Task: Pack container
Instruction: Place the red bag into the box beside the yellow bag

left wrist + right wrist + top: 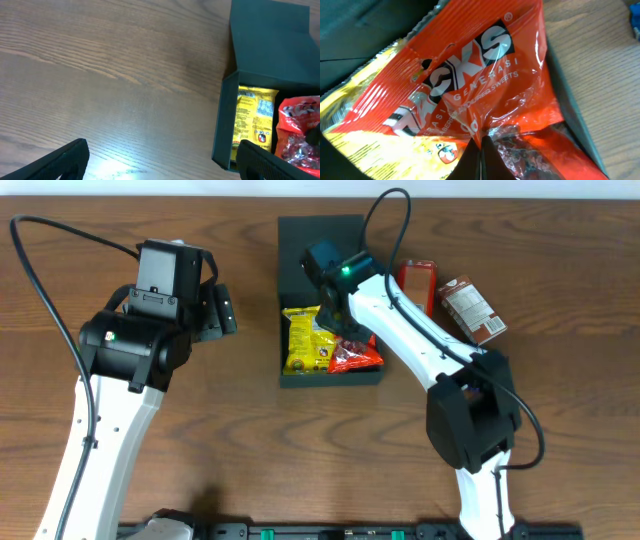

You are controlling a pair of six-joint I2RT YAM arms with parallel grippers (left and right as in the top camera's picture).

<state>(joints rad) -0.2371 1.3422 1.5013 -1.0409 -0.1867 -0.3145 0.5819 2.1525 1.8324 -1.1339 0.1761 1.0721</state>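
Container [295, 250] spot first: it sits toward the back middle of the brown wood-grain table [250, 430], lid side pointing away from the robot. So, biggest stuff down to smallest.

The white-and-black left arm [100, 430] comes up the left side and stops well apart from the box. The white-and-black right arm [420, 340] reaches across from the right, with its wrist over the box.

The container is a dark teal-black matte cardboard box, shallow and roughly square. Its hinged flap lid is folded open and lies flat behind it.

Inside, a yellow crinkly foil snack packet [302, 338] lies along the left wall. An orange-red shiny plastic snack packet [485, 65] with white lettering is beside it on the right and partly overlaps it.

Out on the table just right of the box are a red rectangular packet [418, 280] and, beside that, a brown rectangular packet [472, 308] with a white label.

The left gripper [164, 150] hovers over bare wood with its jaws spread wide and nothing between them. The right gripper [480, 142] has its jaws pressed together, and the orange-red wrapper's film bunches up right at the tips. Looks like it's pinching that packet over the box.
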